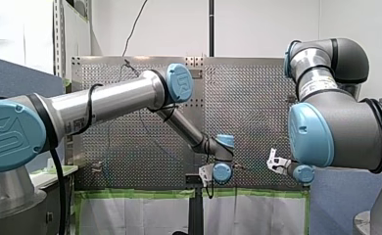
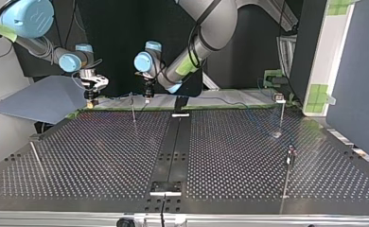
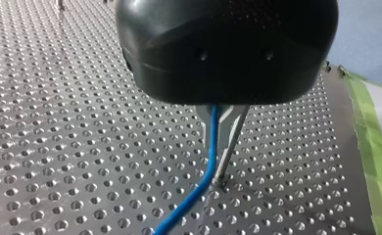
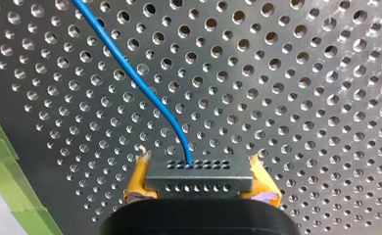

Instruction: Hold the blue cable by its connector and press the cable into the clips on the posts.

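- My right pincer (image 4: 198, 188), yellow pads showing, pinches the grey connector (image 4: 199, 171) from both sides. The blue cable (image 4: 130, 73) leaves the connector's holes and arcs over the perforated worktop (image 4: 301, 98).
- My left pincer (image 3: 222, 142), black-bodied, has its metal fingers (image 3: 235, 120) closed on the same cable, right at a thin post (image 3: 222, 166). Below them the cable trails across the holes.
- Green tape (image 3: 375, 156) borders the worktop's edge.
- In the top view, slim rods stand well apart on the dark plate, and a blue partition (image 2: 357, 71) closes the view's right.
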